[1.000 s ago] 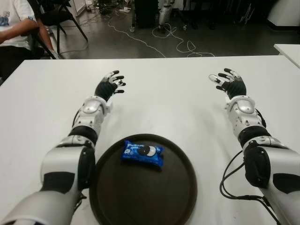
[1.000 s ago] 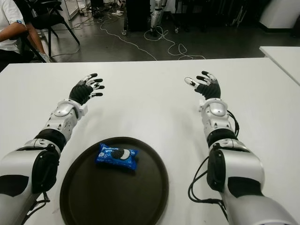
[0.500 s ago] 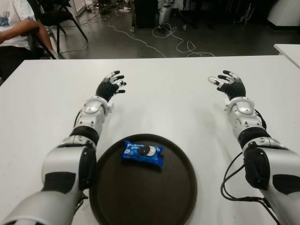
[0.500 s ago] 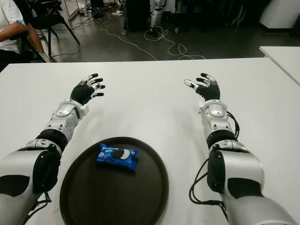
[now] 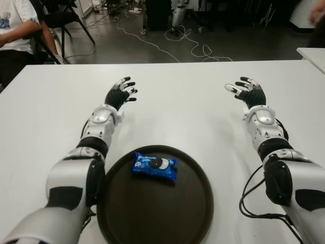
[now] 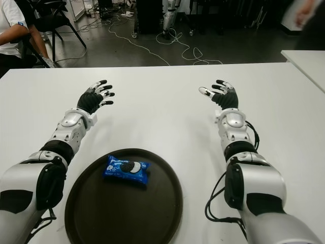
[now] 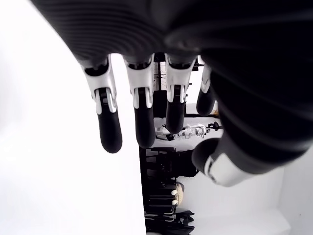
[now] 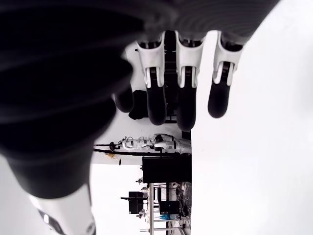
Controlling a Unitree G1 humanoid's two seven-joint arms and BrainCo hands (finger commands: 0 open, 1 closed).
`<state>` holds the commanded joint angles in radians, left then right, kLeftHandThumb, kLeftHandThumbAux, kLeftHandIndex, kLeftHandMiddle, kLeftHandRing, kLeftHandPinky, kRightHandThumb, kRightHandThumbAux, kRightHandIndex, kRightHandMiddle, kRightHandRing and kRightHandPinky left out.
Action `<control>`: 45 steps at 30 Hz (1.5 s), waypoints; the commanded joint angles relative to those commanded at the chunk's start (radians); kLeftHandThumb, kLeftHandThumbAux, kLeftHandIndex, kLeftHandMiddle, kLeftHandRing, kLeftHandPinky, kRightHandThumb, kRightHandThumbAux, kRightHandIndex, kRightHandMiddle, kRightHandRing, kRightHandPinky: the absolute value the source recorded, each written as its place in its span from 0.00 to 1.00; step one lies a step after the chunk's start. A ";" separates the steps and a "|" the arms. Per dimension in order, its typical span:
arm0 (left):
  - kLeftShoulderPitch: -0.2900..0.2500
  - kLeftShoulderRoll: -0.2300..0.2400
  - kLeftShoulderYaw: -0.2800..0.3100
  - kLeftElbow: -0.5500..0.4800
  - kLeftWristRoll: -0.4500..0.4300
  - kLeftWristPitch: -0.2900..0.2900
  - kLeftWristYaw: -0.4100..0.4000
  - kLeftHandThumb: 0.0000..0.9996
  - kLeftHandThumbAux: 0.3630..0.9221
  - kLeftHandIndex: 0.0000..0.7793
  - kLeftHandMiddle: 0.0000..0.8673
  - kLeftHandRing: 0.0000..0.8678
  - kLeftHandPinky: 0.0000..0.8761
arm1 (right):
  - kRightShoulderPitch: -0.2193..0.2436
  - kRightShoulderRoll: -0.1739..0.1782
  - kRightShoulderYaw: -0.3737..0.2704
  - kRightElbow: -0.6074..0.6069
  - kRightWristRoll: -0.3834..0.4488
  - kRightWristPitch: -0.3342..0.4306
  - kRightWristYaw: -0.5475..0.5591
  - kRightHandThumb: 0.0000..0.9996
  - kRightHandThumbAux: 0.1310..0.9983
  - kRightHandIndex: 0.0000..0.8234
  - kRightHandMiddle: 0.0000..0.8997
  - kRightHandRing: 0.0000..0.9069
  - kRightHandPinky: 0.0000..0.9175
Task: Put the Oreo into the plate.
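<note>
Two hands were out in front of me, and both held nothing. My left hand (image 5: 120, 93) was up at about 10 o'clock over the white table (image 5: 177, 107), far past the plate. Its fingers (image 7: 110, 128) were spread and loose. It had barely moved since a second ago, maybe a tiny bit up the table.

Next came the round dark plate (image 5: 193, 213), low down at 6 o'clock, close to my body. The blue Oreo pack (image 5: 155, 166) lay flat inside it, near the plate's far edge and a little to the left. The Oreo was in the same spot as a second before. Nobody was touching it.

My right hand (image 5: 247, 90) was at about 2 o'clock, well apart from the plate too. Its fingers (image 8: 187, 100) were open and held nothing. They had been open half a second ago too.

So almost nothing had changed on the table. I think that meant my job was done, because the Oreo was already in the plate and my hands were away from it.
</note>
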<state>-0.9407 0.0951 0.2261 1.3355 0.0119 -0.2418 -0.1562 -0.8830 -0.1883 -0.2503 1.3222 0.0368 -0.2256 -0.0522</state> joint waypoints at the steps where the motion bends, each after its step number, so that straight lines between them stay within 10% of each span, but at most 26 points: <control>1: 0.000 0.000 0.000 0.000 0.000 0.000 0.001 0.16 0.62 0.11 0.20 0.26 0.37 | 0.000 0.000 0.001 0.000 -0.001 0.001 0.000 0.00 0.80 0.27 0.29 0.29 0.30; 45: -0.002 -0.005 0.029 0.001 -0.011 0.007 0.025 0.23 0.45 0.03 0.18 0.29 0.42 | 0.008 -0.004 0.012 0.001 -0.007 -0.007 0.012 0.00 0.69 0.24 0.28 0.31 0.37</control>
<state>-0.9424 0.0898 0.2549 1.3362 0.0007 -0.2349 -0.1308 -0.8748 -0.1922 -0.2387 1.3234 0.0301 -0.2328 -0.0405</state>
